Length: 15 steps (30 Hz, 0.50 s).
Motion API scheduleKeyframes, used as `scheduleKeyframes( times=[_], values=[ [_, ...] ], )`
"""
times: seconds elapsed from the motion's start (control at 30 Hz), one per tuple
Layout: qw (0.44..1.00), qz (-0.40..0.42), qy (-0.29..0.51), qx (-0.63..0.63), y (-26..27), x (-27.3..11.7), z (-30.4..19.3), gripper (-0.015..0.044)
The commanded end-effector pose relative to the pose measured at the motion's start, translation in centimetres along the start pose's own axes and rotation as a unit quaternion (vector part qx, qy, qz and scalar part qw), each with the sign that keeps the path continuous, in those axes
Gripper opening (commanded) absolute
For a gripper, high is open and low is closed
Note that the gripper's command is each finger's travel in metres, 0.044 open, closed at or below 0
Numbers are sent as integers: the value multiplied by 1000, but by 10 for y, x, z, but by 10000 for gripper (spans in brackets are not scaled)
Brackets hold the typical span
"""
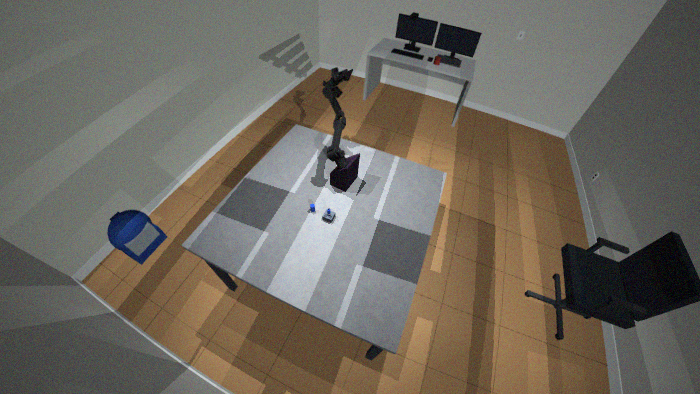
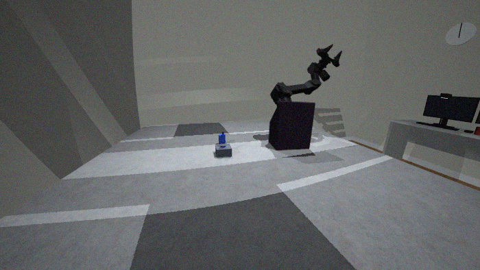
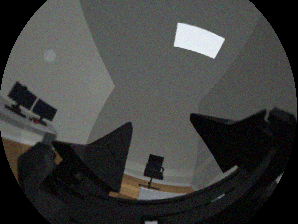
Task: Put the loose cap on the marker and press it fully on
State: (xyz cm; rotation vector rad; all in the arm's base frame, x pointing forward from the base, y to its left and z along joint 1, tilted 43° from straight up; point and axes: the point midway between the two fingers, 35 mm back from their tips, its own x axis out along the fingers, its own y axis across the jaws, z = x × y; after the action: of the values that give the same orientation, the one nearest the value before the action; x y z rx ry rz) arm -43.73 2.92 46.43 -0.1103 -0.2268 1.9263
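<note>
The small dark grey holder block (image 1: 328,220) (image 2: 223,151) sits near the middle of the table, with the blue-tipped marker (image 1: 329,211) upright in it. The small blue cap (image 1: 312,207) stands apart from the block, to its left in the top view. In the exterior view a blue upright shape (image 2: 219,138) with a dark tip shows above the block; cap and marker overlap there and I cannot separate them clearly. My gripper (image 1: 344,71) (image 2: 337,48) (image 3: 161,120) is open and empty, raised high and far from them, facing up and away. The wrist view shows neither cap nor marker.
The arm stands on a dark box-shaped base (image 1: 344,176) (image 2: 291,127) on the grey patterned table (image 1: 395,320) (image 2: 206,240). A desk (image 1: 382,47) with two monitors stands beyond the table. An office chair (image 1: 592,275) and a blue bin (image 1: 131,227) stand on the floor.
</note>
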Motion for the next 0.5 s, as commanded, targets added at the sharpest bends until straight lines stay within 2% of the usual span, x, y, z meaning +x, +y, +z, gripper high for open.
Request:
scheduleKeyframes(
  times=[0.0, 0.17, 0.47],
  values=[
    [1000, 2, -1, 2, -1, 0, 1, 374],
    [997, 42, -41, 52, -30, -8, 38, 242],
    [979, 80, -131, 131, -92, -19, 101, 240]
  ],
)
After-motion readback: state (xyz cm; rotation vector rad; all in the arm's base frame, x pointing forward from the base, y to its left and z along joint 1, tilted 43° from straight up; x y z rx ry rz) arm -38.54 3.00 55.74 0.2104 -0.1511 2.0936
